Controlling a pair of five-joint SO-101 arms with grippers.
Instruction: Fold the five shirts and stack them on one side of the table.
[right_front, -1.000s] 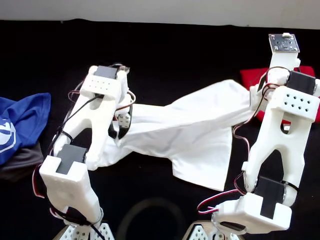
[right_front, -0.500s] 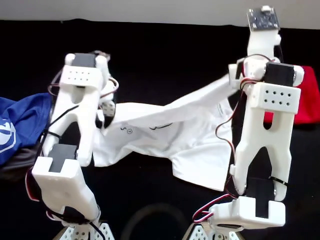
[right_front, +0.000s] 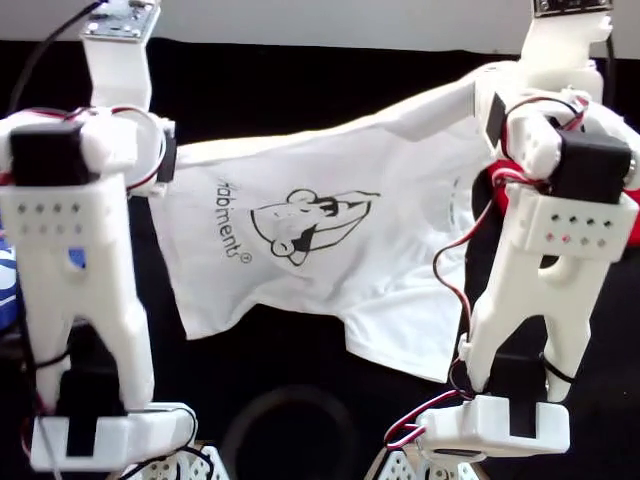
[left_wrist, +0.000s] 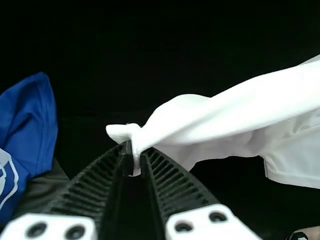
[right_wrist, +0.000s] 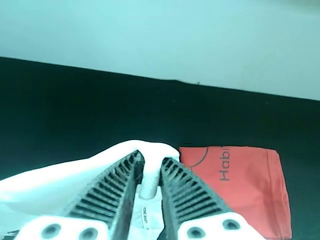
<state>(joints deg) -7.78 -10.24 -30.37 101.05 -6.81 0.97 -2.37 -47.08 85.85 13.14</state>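
Note:
A white shirt (right_front: 330, 230) with a black cartoon print hangs stretched between the two raised arms, its lower part lying on the black table (right_front: 300, 70). My left gripper (left_wrist: 134, 161) is shut on one bunched corner of the white shirt (left_wrist: 210, 120). My right gripper (right_wrist: 149, 175) is shut on the opposite upper edge, near the white shirt's (right_wrist: 60, 182) collar label. A folded red shirt (right_wrist: 240, 185) lies on the table beyond the right gripper. A blue shirt (left_wrist: 25, 120) lies crumpled over a dark garment (left_wrist: 42, 187) at the table's left side.
The red shirt (right_front: 630, 220) shows behind the right arm at the table's right edge. A sliver of the blue shirt (right_front: 5, 285) shows at the left edge. A pale wall (right_wrist: 160, 35) runs beyond the table's far edge.
Both arms have risen and drawn apart, lifting the white shirt's upper edge off the table and spreading the shirt so its print now shows.

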